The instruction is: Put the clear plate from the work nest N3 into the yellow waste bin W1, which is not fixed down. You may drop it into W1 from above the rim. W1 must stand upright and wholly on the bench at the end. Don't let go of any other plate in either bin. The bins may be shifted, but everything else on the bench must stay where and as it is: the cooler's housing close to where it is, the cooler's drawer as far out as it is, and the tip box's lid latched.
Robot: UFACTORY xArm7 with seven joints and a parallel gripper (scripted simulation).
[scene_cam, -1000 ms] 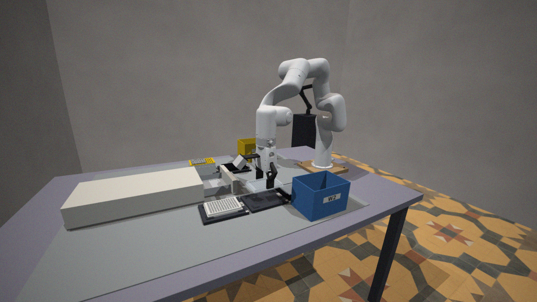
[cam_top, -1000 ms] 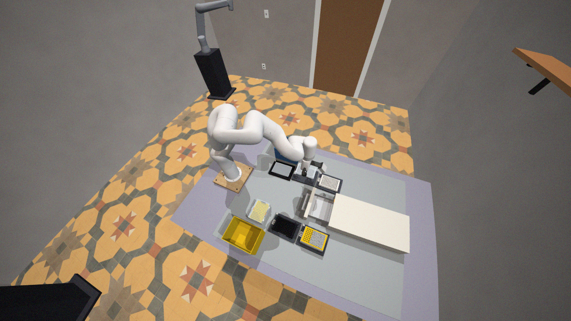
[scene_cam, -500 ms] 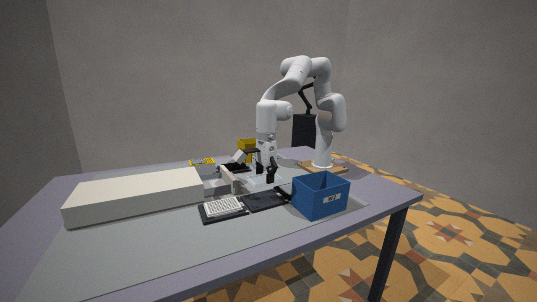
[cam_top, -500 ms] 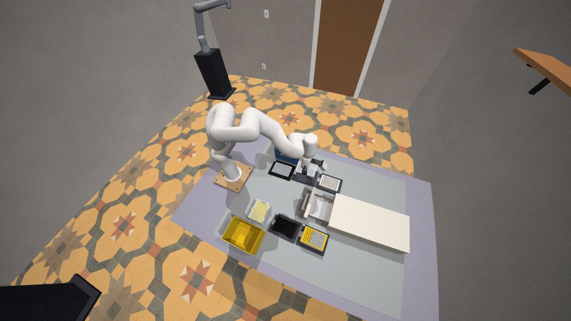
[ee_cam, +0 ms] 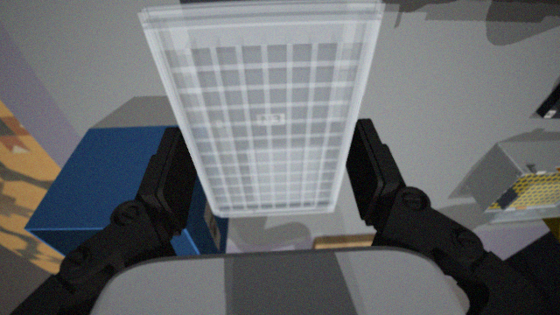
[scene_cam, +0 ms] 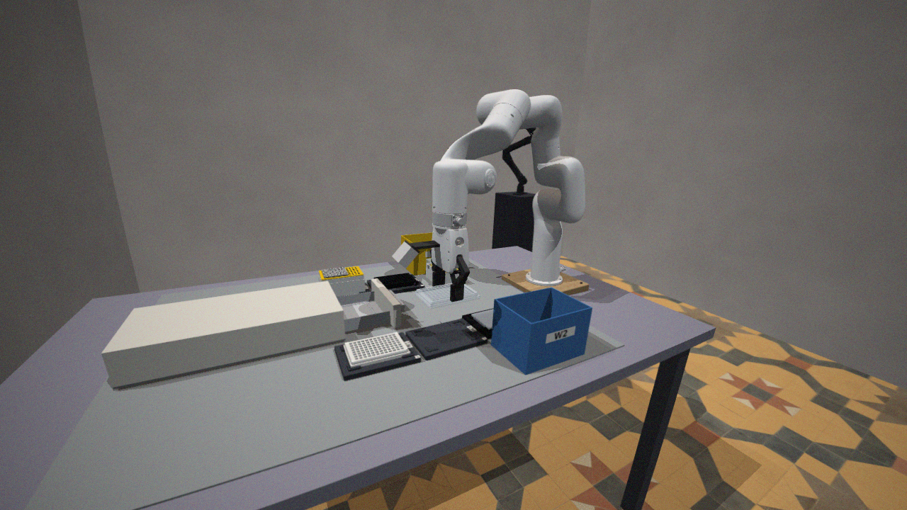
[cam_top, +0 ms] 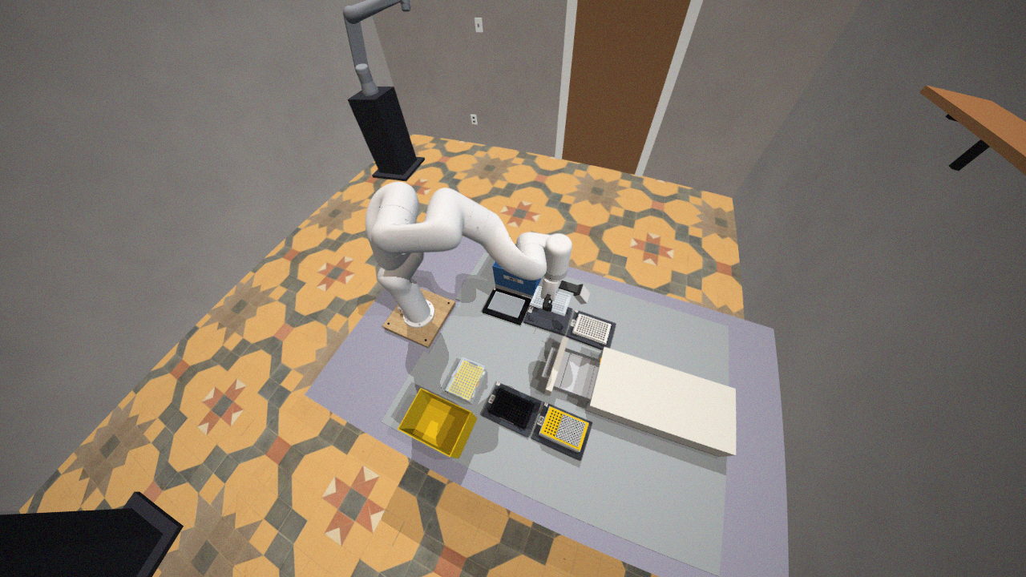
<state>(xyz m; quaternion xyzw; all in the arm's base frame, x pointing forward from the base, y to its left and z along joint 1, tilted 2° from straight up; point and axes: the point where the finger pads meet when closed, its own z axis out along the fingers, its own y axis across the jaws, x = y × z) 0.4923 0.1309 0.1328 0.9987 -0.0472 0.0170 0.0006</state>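
Plain grey walls are seen on every side. The floor is covered with patterned tiles — orange, grey and red. A brown door with a white frame is set in one wall, and a wooden shelf is fixed to another.
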